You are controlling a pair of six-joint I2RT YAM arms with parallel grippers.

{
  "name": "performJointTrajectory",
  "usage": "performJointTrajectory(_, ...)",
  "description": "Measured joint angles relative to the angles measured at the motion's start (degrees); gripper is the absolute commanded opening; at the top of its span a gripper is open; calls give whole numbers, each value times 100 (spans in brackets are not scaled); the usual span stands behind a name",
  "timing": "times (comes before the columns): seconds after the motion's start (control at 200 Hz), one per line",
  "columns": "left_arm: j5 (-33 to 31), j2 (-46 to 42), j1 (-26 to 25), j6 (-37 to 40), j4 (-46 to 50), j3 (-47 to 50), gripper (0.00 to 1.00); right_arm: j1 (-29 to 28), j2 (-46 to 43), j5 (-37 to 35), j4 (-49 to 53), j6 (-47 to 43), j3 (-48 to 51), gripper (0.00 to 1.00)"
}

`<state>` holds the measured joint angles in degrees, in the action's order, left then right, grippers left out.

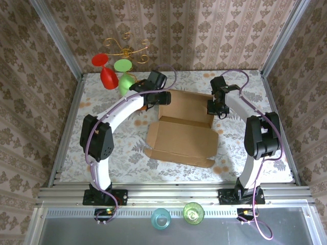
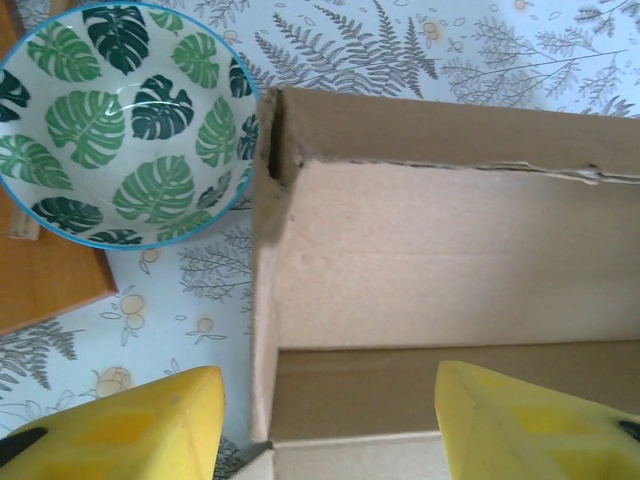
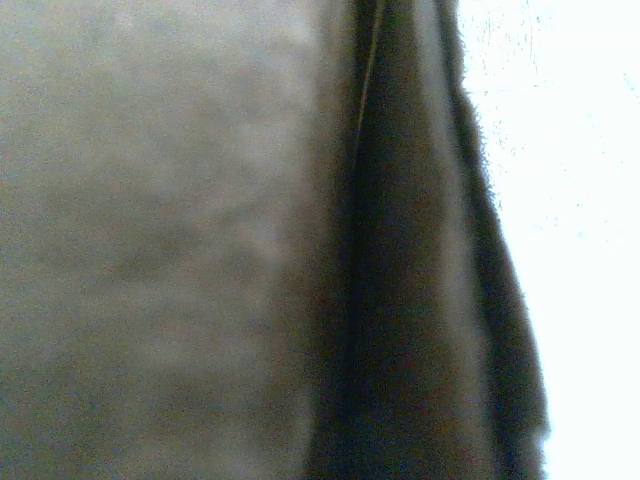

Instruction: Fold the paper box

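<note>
1. The plain tan-brown cardboard paper box [image 1: 184,130] is laid mid-table, its far walls raised and its near panel flat.
2. The left gripper [image 2: 325,430] is partly open and closing, its yellow fingers [image 2: 120,425] set astride the box's left wall, seemingly ready for pinching it.
3. The right gripper [image 1: 215,107] is closed at the far right wall, probably as a brace; pinched cardboard cannot be confirmed.

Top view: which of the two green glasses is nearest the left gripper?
The green glass at the table's far edge, beside the red glass, close to the left gripper. The other green glass stands by the near rail beside a teal glass.
</note>
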<state>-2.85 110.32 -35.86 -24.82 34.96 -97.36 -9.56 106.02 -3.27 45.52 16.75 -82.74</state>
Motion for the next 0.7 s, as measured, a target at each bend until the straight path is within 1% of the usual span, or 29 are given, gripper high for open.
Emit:
performJointTrajectory(0.135, -28, 214, 105, 286, -42, -13, 57, 7, 0, 59, 17, 0, 0, 0)
performJointTrajectory(0.38, -20, 968, 181, 817, -96, -345, 51, 33, 0, 118, 57, 0, 0, 0)
performJointTrajectory(0.485, -116, 1043, 166, 973, -83, -352, 47, 33, 0, 164, 83, 4, -2, 0)
performJointTrajectory(0.55, -201, 1062, 153, 1045, -103, -356, 42, 33, 0, 199, 116, 15, -7, 0)
performJointTrajectory(0.7, -422, 1215, 114, 1193, -136, -444, 28, 33, 24, 234, 188, 20, -55, 0)
